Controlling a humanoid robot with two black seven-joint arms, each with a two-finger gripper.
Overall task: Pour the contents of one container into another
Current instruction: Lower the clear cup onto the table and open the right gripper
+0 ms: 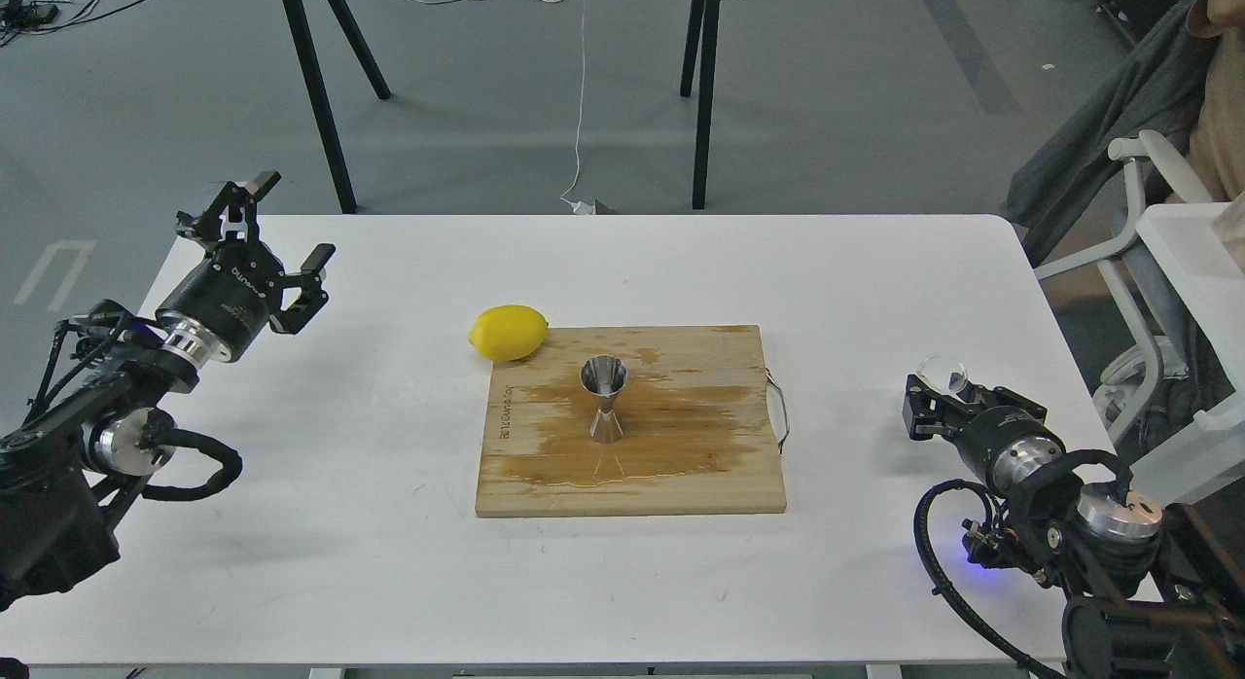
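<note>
The steel hourglass jigger (pixel 604 399) stands upright in the middle of the wooden cutting board (pixel 681 465), on a wet patch. The small clear glass cup (pixel 942 375) is at the far right, low near the table surface, with my right gripper (pixel 936 399) shut on it. My left gripper (pixel 269 233) hangs open above the table's left side, well away from the board, with nothing between its fingers.
A yellow lemon (pixel 508 332) lies at the board's back left corner. The board has a metal handle (pixel 778 411) on its right side. A white chair or cart (pixel 1167 251) stands close to the table's right edge.
</note>
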